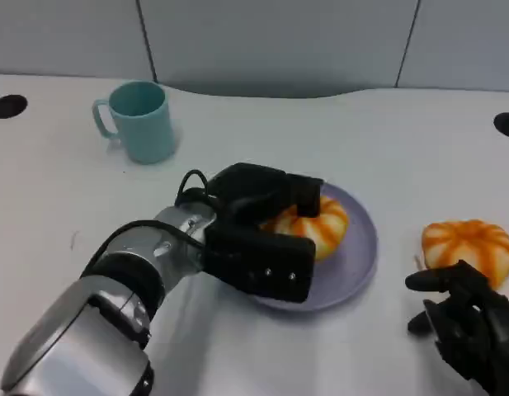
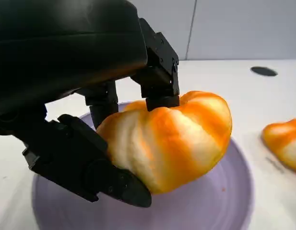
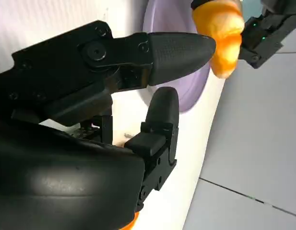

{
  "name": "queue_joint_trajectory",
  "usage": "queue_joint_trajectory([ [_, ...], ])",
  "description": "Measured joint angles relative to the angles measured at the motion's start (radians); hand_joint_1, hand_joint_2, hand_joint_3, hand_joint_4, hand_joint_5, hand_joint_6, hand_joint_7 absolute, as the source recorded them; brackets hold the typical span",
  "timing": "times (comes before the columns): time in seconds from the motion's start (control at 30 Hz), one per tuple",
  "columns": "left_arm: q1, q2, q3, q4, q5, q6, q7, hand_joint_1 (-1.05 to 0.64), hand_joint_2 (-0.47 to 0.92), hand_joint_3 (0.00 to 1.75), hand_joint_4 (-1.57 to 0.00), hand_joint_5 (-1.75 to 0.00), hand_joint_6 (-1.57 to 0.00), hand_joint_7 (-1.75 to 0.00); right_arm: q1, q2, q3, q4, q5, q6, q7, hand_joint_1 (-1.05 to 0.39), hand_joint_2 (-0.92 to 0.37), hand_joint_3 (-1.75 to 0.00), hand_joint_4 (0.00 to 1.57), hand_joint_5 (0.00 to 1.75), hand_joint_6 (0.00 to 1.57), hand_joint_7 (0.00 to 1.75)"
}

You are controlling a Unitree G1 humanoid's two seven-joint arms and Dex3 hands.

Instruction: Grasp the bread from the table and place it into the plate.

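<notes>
The black left hand [image 1: 266, 239] grips an orange-and-white striped bread roll [image 1: 313, 226] over the round lavender plate [image 1: 363, 256], while the black right hand [image 1: 468, 326], fingers apart, holds nothing.

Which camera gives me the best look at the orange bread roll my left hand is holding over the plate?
The left wrist view: the orange bread roll shows close up, the left hand gripping it above the purple plate. The head view has the hand partly covering it; the right wrist view shows it partly.
</notes>
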Motion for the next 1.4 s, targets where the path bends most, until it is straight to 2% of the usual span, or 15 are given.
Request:
queue_joint_trajectory([
  [0.1, -0.003, 0.000, -0.037, 0.003, 0.040, 0.008, 0.031, -0.20, 0.68, 0.60, -0.85, -1.75, -0.62, -1.75, 0.004, 0.003, 0.007, -0.010, -0.002, -0.001, -0.001, -0.21, -0.92, -0.43, 0.48, 1.50, 0.42, 1.26],
  [0.2, -0.009, 0.004, -0.082, 0.004, 0.089, 0.007, 0.087, -0.23, 0.70, 0.47, -0.58, -1.75, -0.37, -1.75, 0.004, 0.004, 0.011, -0.012, -0.003, -0.002, -0.001, -0.22, -0.92, -0.43, 0.48, 1.50, 0.43, 1.27],
  [0.23, -0.012, 0.007, -0.097, 0.004, 0.103, 0.006, 0.111, -0.26, 0.75, 0.39, -0.46, -1.75, -0.32, -1.65, 0.004, 0.004, 0.011, -0.012, -0.002, -0.002, -0.001, -0.22, -0.92, -0.43, 0.47, 1.50, 0.43, 1.27],
  [0.27, -0.018, 0.008, -0.112, 0.004, 0.121, 0.007, 0.125, -0.33, 0.83, 0.24, -0.29, -1.61, -0.27, -1.41, 0.004, 0.004, 0.011, -0.012, -0.002, -0.003, -0.001, -0.23, -0.92, -0.43, 0.47, 1.50, 0.43, 1.27],
  [0.3, -0.026, 0.008, -0.124, 0.005, 0.131, 0.009, 0.125, -0.36, 0.87, 0.15, -0.23, -1.51, -0.27, -1.28, 0.004, 0.004, 0.011, -0.012, -0.002, -0.007, -0.001, -0.23, -0.92, -0.43, 0.47, 1.50, 0.43, 1.27],
  [0.37, -0.051, 0.008, -0.141, 0.007, 0.141, 0.016, 0.103, -0.42, 0.91, 0.04, -0.19, -1.25, -0.32, -0.93, 0.004, 0.004, 0.011, -0.011, -0.002, -0.019, -0.001, -0.23, -0.92, -0.43, 0.47, 1.51, 0.43, 1.28],
  [0.4, -0.065, 0.008, -0.146, 0.008, 0.144, 0.017, 0.089, -0.43, 0.91, 0.03, -0.19, -1.21, -0.33, -0.87, 0.004, 0.004, 0.011, -0.010, -0.002, -0.026, -0.001, -0.23, -0.92, -0.43, 0.47, 1.51, 0.43, 1.28],
  [0.47, -0.086, 0.007, -0.149, 0.008, 0.144, 0.016, 0.077, -0.54, 0.88, 0.01, -0.04, -0.89, -0.16, -0.56, 0.004, 0.004, 0.011, -0.008, -0.002, -0.032, -0.001, -0.22, -0.92, -0.43, 0.47, 1.51, 0.43, 1.28],
  [0.53, -0.093, 0.007, -0.154, 0.008, 0.145, 0.015, 0.073, -0.59, 0.87, 0.00, -0.01, -0.68, -0.08, -0.45, 0.004, 0.004, 0.011, -0.008, -0.002, -0.032, -0.001, -0.22, -0.92, -0.43, 0.47, 1.51, 0.42, 1.28],
  [0.63, -0.093, 0.007, -0.166, 0.008, 0.155, 0.015, 0.073, -0.61, 0.87, 0.00, 0.00, -0.60, -0.05, -0.42, 0.004, 0.004, 0.011, -0.008, -0.002, -0.030, -0.001, -0.22, -0.92, -0.43, 0.47, 1.51, 0.42, 1.28],
  [0.67, -0.093, 0.007, -0.167, 0.008, 0.155, 0.016, 0.073, -0.69, 0.88, 0.01, 0.00, -0.37, -0.02, -0.34, 0.004, 0.004, 0.011, -0.008, -0.002, -0.030, -0.001, -0.22, -0.92, -0.43, 0.48, 1.52, 0.42, 1.28],
  [0.7, -0.093, 0.007, -0.167, 0.008, 0.155, 0.017, 0.073, -0.72, 0.90, 0.01, 0.00, -0.26, -0.01, -0.30, 0.004, 0.004, 0.011, -0.008, -0.002, -0.030, -0.001, -0.21, -0.92, -0.43, 0.48, 1.52, 0.42, 1.29],
  [0.87, -0.102, 0.007, -0.165, 0.009, 0.153, 0.036, 0.016, -0.78, 0.90, 0.01, 0.00, -0.06, 0.00, -0.25, 0.004, 0.004, 0.012, -0.008, -0.003, -0.031, -0.001, -0.22, -0.92, -0.44, 0.47, 1.52, 0.42, 1.29],
  [1.2, -0.119, 0.020, -0.113, 0.005, 0.092, 0.021, -0.096, -0.80, 0.92, 0.06, -0.05, -0.03, -0.02, -0.24, 0.003, 0.005, 0.012, -0.007, -0.001, -0.032, 0.000, -0.23, -0.92, -0.45, 0.48, 1.52, 0.42, 1.31],
  [1.4, -0.084, 0.170, 0.132, -0.072, -0.188, -0.211, -0.181, -0.78, 0.92, 0.08, -0.10, -0.07, -0.10, -0.20, 0.003, 0.006, 0.011, -0.004, 0.001, -0.027, 0.000, -0.23, -0.92, -0.44, 0.46, 1.52, 0.41, 1.31],
])
